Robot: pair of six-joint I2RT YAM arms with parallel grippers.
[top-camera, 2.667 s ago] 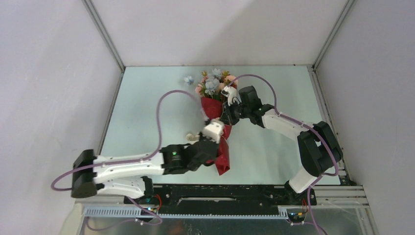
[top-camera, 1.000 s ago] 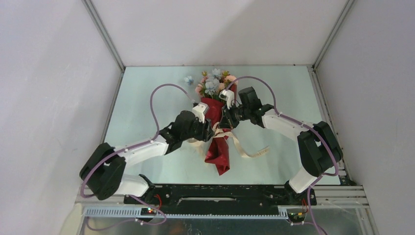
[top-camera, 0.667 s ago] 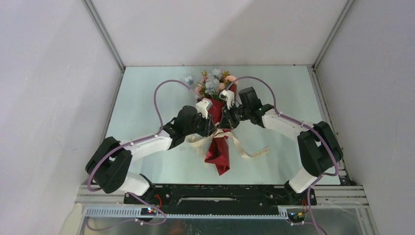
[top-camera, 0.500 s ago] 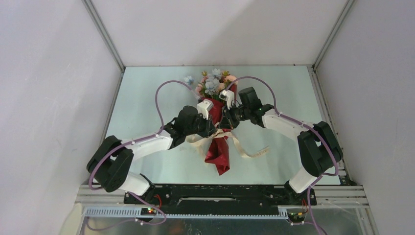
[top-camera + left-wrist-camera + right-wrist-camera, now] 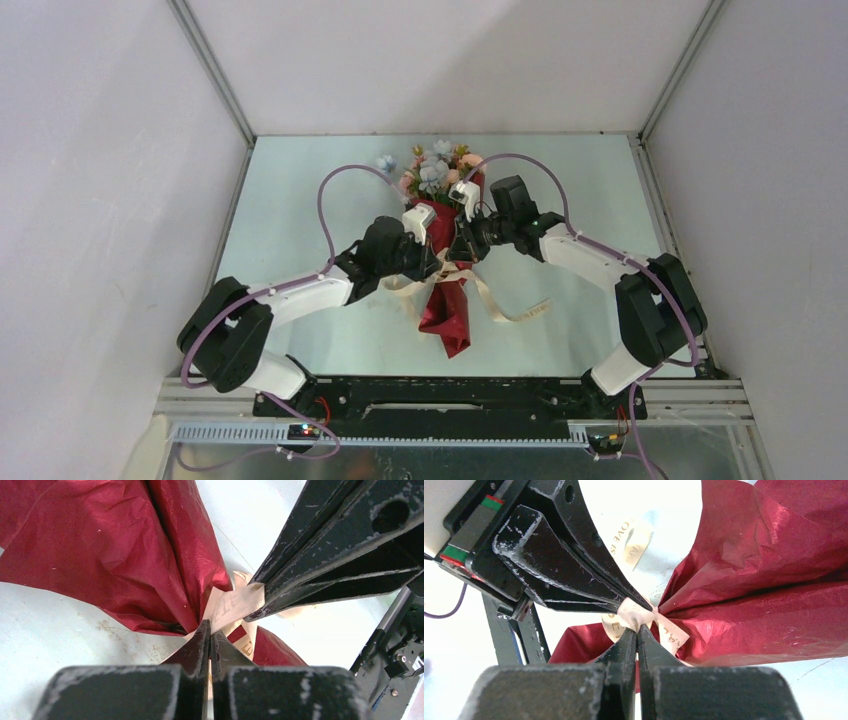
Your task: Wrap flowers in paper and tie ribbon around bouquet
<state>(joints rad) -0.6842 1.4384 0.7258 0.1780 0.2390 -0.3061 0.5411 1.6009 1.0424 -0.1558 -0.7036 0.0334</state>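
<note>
Ribbon (image 5: 234, 606) gripped from both sides
Left hand (image 5: 209, 630) just clamped it; right hand (image 5: 638, 630) pinches it too, likely ready to tighten.

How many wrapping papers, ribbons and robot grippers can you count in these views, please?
paper: 1
ribbon: 1
grippers, left gripper and right gripper: 2
Total: 4

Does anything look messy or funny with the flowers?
One small blue flower sits off to the left of the bunch, outside the red paper, as if left out of the wrap. A loose ribbon end also trails across the table to the right.
</note>
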